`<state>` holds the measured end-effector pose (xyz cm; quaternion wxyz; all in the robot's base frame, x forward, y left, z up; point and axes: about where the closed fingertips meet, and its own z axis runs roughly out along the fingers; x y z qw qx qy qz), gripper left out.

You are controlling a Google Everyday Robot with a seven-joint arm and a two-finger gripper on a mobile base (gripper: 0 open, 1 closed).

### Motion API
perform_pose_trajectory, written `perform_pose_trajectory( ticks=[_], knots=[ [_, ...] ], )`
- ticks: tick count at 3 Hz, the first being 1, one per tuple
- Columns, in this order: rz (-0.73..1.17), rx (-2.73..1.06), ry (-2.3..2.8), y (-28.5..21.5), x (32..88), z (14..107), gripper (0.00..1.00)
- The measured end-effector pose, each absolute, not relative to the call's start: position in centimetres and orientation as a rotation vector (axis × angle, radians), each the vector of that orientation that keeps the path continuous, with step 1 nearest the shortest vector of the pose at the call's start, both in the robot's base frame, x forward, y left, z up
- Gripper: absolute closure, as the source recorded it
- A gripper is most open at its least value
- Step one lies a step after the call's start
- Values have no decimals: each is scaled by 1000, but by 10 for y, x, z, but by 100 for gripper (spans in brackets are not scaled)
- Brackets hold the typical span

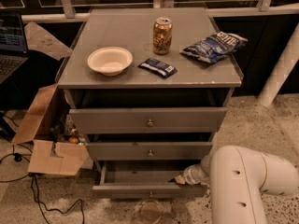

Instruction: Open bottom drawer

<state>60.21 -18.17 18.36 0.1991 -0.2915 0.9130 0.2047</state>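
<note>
The grey cabinet has three drawers. The bottom drawer has the narrowest front and a small round knob at its centre. It stands pulled out, and its dark inside shows from above. My white arm comes in from the lower right. My gripper sits at the right end of the bottom drawer, just inside behind the front panel. The middle drawer and the top drawer sit above it, each pulled out less.
On the cabinet top are a white bowl, a drink can, a chip bag and a small dark packet. An open cardboard box and cables lie left. A white post stands right.
</note>
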Motion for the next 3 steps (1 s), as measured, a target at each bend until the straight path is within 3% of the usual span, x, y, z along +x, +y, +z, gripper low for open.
perform_pose_trajectory(
  ticks=[3],
  knots=[
    [722, -1017, 2574, -187, 554, 165, 100]
  ],
)
